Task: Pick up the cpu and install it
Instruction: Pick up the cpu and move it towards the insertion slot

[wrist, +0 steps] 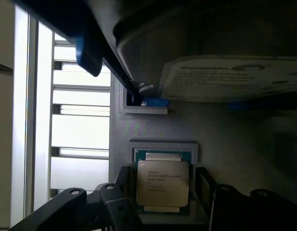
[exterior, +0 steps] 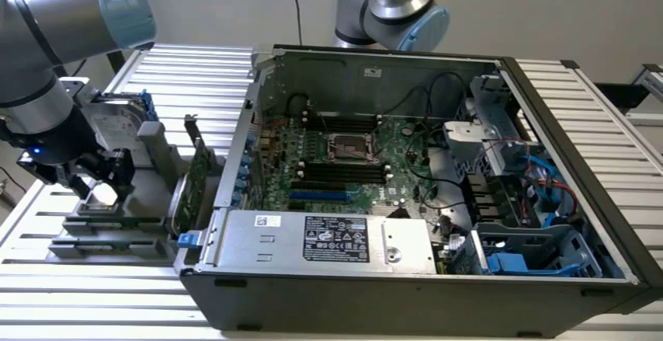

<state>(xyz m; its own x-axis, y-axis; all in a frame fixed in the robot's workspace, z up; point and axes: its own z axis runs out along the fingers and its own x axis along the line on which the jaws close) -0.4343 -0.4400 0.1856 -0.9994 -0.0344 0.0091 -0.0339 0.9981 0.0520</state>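
The cpu (wrist: 162,182), a small square chip with a silvery top plate and printed text, lies flat in a grey recessed holder (wrist: 162,147). My gripper (wrist: 163,188) is open and straddles it, one dark finger (wrist: 123,179) on each side with a small gap to the chip. In the exterior view the gripper (exterior: 101,189) hangs low over the cpu (exterior: 102,195) on the grey fixture at that view's left. The empty processor socket (exterior: 350,148) sits in the middle of the motherboard inside the open computer case (exterior: 414,294).
A silver hard drive (exterior: 116,127) with blue side rails stands in the fixture just behind the gripper, close above the cpu in the wrist view (wrist: 225,72). A green circuit card (exterior: 197,182) stands upright between fixture and case. Cables and drive bays crowd the case's right side.
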